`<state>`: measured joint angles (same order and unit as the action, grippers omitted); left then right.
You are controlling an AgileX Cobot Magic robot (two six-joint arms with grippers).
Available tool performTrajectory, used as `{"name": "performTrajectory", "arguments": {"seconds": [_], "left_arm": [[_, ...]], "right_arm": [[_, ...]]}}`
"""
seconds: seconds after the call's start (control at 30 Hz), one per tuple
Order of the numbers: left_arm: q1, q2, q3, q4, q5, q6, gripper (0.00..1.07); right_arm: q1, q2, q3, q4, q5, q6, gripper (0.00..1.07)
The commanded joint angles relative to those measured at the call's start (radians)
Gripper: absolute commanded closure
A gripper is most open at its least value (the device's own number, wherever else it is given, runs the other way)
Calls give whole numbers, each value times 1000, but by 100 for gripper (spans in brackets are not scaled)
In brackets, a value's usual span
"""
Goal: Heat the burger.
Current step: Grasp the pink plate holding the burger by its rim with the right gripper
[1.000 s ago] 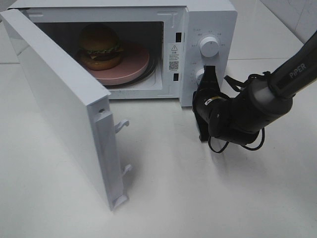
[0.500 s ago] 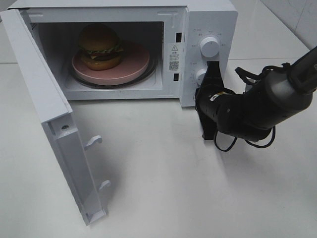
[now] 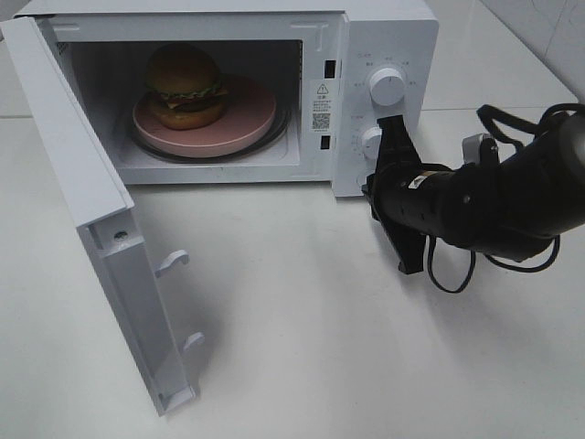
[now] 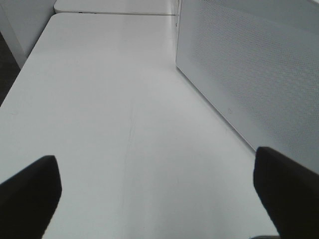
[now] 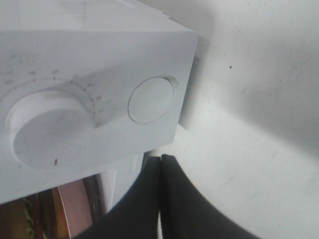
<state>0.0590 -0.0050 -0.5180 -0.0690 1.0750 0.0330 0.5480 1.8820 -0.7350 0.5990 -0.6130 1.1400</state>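
Observation:
The burger [image 3: 186, 87] sits on a round pink plate [image 3: 251, 114] inside the white microwave [image 3: 384, 27], whose door [image 3: 82, 183] hangs wide open to the left. My right gripper [image 3: 375, 187] is shut with nothing in it, just in front of the control panel's lower end, below the lower knob [image 3: 370, 142]. Up close, the right wrist view has its shut fingertips [image 5: 160, 158] under a round button [image 5: 150, 99] and beside a knob [image 5: 47, 124]. My left gripper [image 4: 157, 184] is open over bare table beside the microwave's perforated wall [image 4: 249, 64].
The upper knob [image 3: 386, 87] is on the panel above the gripper. The open door juts toward the table's front left. A black cable loops under my right arm [image 3: 494, 201]. White table [image 3: 302, 347] spreads in front.
The microwave door has swung further open to the left. My right arm has drawn back to the right and lowered, its gripper staying shut near the panel.

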Motion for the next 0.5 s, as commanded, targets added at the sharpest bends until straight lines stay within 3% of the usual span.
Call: {"name": "performTrajectory", "arguments": {"seconds": [0.03, 0.5], "left_arm": [[0, -8, 1, 3, -4, -1, 6], [0, -8, 1, 3, -4, -1, 6]], "right_arm": [[3, -46, 6, -9, 64, -94, 106], [0, -206, -9, -7, 432, -682, 104]]}}
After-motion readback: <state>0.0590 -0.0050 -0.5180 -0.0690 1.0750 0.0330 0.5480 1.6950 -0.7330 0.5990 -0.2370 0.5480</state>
